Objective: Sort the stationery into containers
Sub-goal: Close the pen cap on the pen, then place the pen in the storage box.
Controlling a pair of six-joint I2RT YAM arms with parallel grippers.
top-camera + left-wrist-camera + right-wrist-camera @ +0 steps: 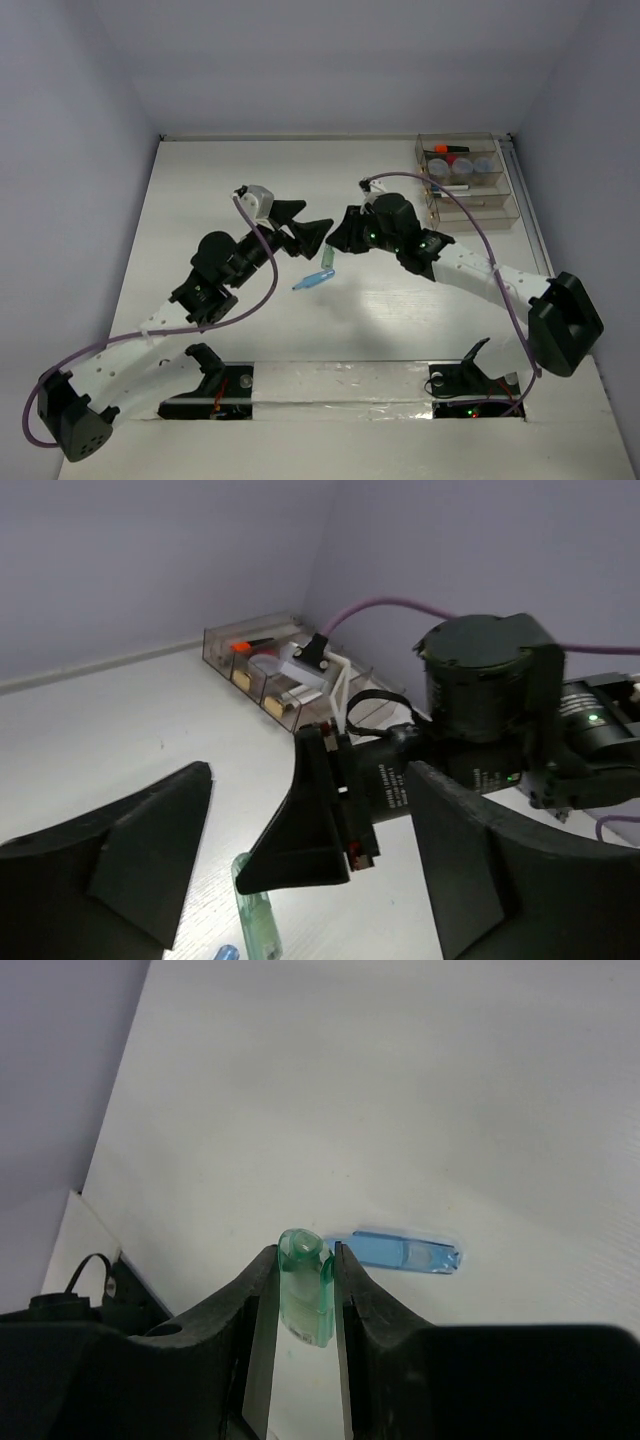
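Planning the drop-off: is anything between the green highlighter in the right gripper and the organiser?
Nothing visible: only bare table lies between the green highlighter in the right gripper and the organiser. The open left gripper sits on the opposite side.

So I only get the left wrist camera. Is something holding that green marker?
Observer: Yes. In the right wrist view the right jaws pinch the green highlighter from both sides, near their tips.
Kid: And the blue bit at the bottom?
Observer: That's a blue highlighter. It's lying flat on the table and nothing is holding it.
Kid: Where's the box?
Observer: From the top, the organiser sits at the table's far right corner.
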